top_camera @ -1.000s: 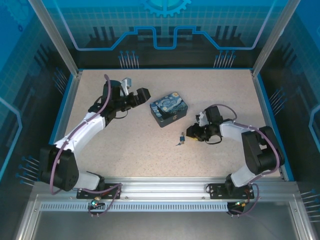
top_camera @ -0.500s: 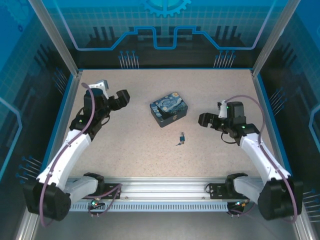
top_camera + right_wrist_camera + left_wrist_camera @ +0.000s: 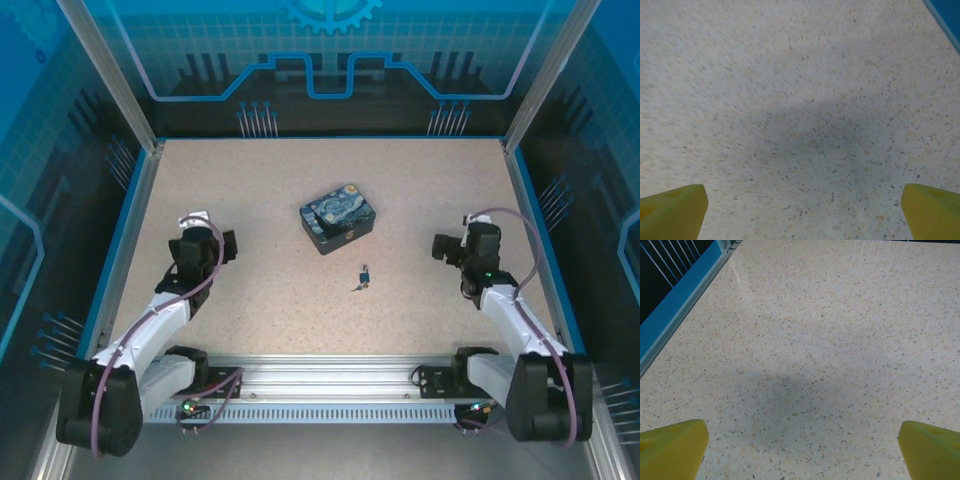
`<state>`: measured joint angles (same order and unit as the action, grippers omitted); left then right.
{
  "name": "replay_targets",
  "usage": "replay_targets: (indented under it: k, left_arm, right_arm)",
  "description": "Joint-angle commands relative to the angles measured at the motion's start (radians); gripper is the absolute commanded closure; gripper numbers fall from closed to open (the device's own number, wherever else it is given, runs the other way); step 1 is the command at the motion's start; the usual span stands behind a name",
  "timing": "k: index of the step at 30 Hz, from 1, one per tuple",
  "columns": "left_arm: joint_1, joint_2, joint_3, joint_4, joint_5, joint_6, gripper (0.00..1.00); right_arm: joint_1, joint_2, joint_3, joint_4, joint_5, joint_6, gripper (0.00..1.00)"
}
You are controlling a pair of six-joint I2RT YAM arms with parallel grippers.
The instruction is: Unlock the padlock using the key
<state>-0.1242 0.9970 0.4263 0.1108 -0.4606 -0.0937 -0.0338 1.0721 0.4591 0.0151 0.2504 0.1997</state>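
The tiny bluish padlock [image 3: 366, 272] lies on the speckled table, in front of the painted box. The thin dark key [image 3: 357, 287] lies at its near left; whether they touch is too small to tell. My right gripper [image 3: 445, 247] hangs well to the right of the padlock, and my left gripper [image 3: 222, 246] is far off to its left. In the right wrist view my right gripper [image 3: 802, 212] stands open, yellow fingertips [image 3: 675, 210] wide apart over bare table. The left gripper [image 3: 802, 452] is likewise open with nothing between its fingertips [image 3: 672, 447].
A blue-and-yellow starry-night box [image 3: 338, 217] sits mid-table behind the padlock. A blue raised rim [image 3: 128, 225] borders the table on the left, back and right; it also shows as a blue edge [image 3: 675, 315] in the left wrist view.
The right gripper has opened and drawn back to the right, away from the padlock and key. The left arm has folded back from beside the box toward the left near side.
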Motion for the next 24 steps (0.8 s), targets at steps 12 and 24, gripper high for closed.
replay_targets:
  k: [12,24]
  left_arm:
    - [0.086,0.298,-0.146,0.730,0.302,0.074,0.01]
    - [0.129,0.552,-0.048,0.814,0.365,0.071,0.01]
  right_arm:
    - [0.052,0.336,-0.062,0.715,-0.134,-0.130,0.00]
    - [0.112,0.431,-0.037,0.757,-0.092,-0.192,0.00]
